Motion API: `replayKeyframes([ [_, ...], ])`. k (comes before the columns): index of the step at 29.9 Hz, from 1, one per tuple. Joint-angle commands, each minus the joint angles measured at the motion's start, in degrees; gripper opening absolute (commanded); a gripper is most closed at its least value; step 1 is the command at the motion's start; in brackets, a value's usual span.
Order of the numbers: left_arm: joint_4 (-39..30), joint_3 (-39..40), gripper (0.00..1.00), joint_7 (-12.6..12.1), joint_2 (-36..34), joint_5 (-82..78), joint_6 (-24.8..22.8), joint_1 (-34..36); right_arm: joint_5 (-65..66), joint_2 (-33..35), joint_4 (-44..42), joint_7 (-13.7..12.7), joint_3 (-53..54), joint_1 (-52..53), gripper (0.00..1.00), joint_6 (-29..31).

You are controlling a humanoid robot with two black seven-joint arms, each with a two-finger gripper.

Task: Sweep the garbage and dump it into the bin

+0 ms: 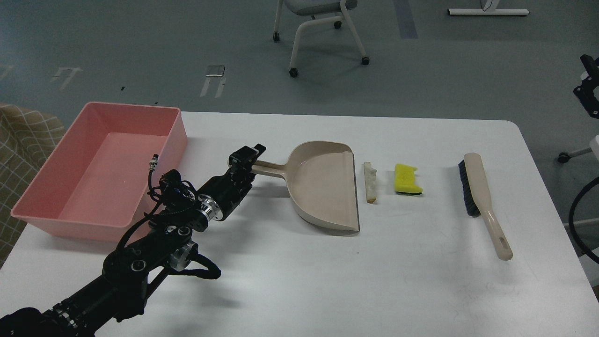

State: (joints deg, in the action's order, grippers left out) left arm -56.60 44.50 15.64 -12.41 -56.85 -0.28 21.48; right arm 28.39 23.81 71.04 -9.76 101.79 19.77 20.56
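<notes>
The beige dustpan lies mid-table with its open edge facing right. My left gripper is at the end of the dustpan's handle and looks shut on it. The garbage lies just right of the pan's edge: a white bread slice with brown crust and, further right, a yellow sponge with dark green backing. The pink bin stands at the table's left and holds nothing. A black part at the right edge may be my right gripper; it is cut off and its fingers cannot be told apart.
A beige brush with black bristles lies at the right of the white table. A wheeled chair stands on the floor beyond the table. A checked cloth is at the far left.
</notes>
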Motion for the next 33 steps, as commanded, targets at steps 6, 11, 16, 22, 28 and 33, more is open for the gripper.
replayKeyframes([
  [6,0.0,0.0,0.57,-0.1,-0.5,0.0,-0.1,-0.6,0.0,-0.3,0.1,0.0,0.0,-0.2,1.0,0.1],
  [11,0.0,-0.1,0.54,0.0,-0.8,0.0,-0.2,-0.7,0.0,-0.3,0.0,0.0,0.0,-0.1,1.0,0.1],
  [16,-0.1,-0.1,0.32,0.5,-1.0,0.0,-0.1,-0.7,0.0,-0.4,0.0,0.0,0.0,0.0,1.0,0.0],
  [22,-0.2,-0.3,0.21,0.5,-1.0,0.0,-0.2,-0.8,0.0,-0.3,0.1,0.0,0.0,-0.1,1.0,0.0],
  [28,-0.6,-0.3,0.06,1.4,-1.2,-0.3,-0.1,-0.7,0.0,-0.1,0.2,0.0,0.0,-0.2,1.0,0.1],
  [33,-0.9,-0.3,0.05,2.0,-2.1,-0.3,-0.1,-0.6,1.8,1.3,0.3,0.7,-0.1,-0.7,1.0,0.5],
])
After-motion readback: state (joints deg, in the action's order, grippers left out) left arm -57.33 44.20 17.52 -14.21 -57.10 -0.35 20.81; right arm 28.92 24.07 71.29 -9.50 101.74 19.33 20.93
